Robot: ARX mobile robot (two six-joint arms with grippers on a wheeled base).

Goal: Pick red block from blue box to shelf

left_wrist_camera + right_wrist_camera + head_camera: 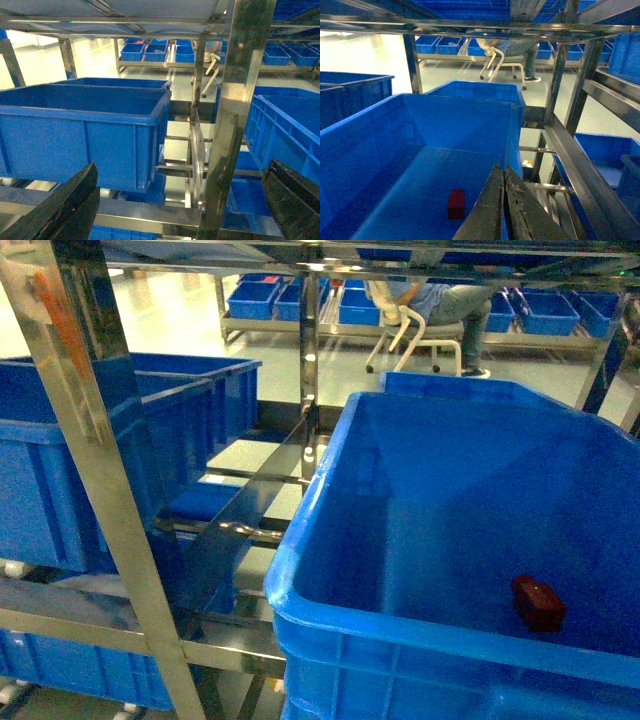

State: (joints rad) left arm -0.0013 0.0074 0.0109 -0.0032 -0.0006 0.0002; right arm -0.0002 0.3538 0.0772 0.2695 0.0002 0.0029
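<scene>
The right gripper has its fingers pressed together, empty, low in the wrist frame above the blue box; the left gripper shows fingers wide apart. The red block lies untouched at lower right on the box floor, so both the grasp and the move to the shelf remain.

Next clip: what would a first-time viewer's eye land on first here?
The red block, lying alone on the floor of the big blue box at the right of the head view, stands out against all that blue. Next comes the shiny shelf upright slanting across the left foreground. In the right wrist view the right gripper sits shut at the bottom edge, above the box and beside the block.
</scene>
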